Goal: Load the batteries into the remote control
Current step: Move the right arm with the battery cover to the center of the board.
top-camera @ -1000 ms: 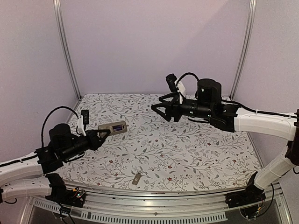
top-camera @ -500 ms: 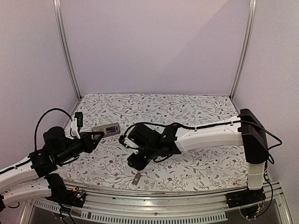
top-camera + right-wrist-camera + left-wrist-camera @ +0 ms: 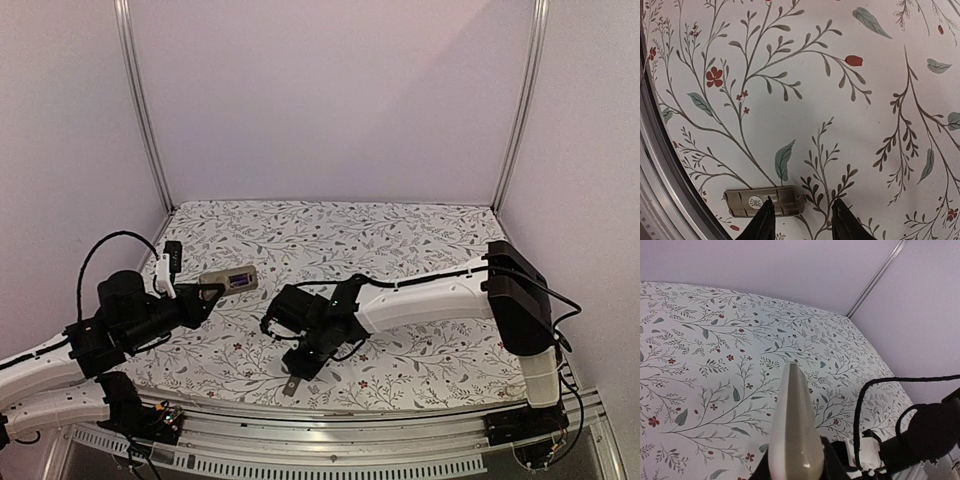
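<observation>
The remote control (image 3: 232, 280) is a slim rectangular slab of smooth tan plastic with purple batteries in its open compartment. It is held off the cloth near the table's 9 o'clock. The left gripper (image 3: 207, 291) is clamped tight on its near end, with the forearm low and reaching toward 2 o'clock. A matte floral cloth (image 3: 420, 240) covers the table. At 6 o'clock, by the front edge, lies a flat grey-tan cover piece (image 3: 747, 201) with shallow grooves and a round mark. The right arm stretches across from 3 o'clock, wrist bent downward. The right gripper (image 3: 802, 225) hovers over the cover, its black fingers (image 3: 763, 224) moderately parted. One tip overlaps the cover's end, but I cannot tell whether it touches.
</observation>
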You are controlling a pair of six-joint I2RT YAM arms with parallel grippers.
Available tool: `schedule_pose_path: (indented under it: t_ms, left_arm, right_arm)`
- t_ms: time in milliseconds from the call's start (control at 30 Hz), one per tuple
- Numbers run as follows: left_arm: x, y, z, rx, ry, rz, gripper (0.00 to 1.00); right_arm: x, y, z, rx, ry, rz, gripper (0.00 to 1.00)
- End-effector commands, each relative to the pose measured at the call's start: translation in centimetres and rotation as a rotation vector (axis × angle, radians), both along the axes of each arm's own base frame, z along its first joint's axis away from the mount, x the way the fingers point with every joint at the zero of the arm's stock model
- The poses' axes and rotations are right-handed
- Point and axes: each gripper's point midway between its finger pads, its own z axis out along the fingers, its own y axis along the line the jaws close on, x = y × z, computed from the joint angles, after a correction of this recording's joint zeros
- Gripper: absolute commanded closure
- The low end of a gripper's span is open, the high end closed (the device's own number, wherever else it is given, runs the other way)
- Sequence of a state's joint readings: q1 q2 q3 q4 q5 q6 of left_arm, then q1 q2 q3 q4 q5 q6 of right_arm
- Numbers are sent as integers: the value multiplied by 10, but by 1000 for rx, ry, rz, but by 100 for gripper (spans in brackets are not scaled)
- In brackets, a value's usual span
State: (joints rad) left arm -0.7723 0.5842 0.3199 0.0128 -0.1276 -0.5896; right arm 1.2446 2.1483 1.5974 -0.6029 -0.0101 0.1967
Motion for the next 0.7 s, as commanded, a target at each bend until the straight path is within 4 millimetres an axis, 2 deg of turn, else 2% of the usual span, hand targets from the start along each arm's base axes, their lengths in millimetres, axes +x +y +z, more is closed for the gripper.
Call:
schedule_pose_path:
  t_ms: [0,167,300,467,533,667]
  left_arm:
    - [4,-1,11,-7,-41,13,100]
    - [5,-2,10,-1,-33,13,100]
    - [5,-3,8,6,-24,11,100]
    - [5,-1,9,1,-29,22,100]
    - [5,0,10,1,-31,23,100]
    - [4,1,9,4,-28,23,100]
  right_arm:
    - [-12,-5,-11,-48,23,23,62]
    - [-11,-2,-13,-40,4,39,65]
    - [-9,2,-15,-44,-8,59,75]
    - [-10,1,-15,-52,-9,69,75]
    - [-4,1,-14,-61,-40,64,75]
    - [0,3,-15,-73,-54,71,82]
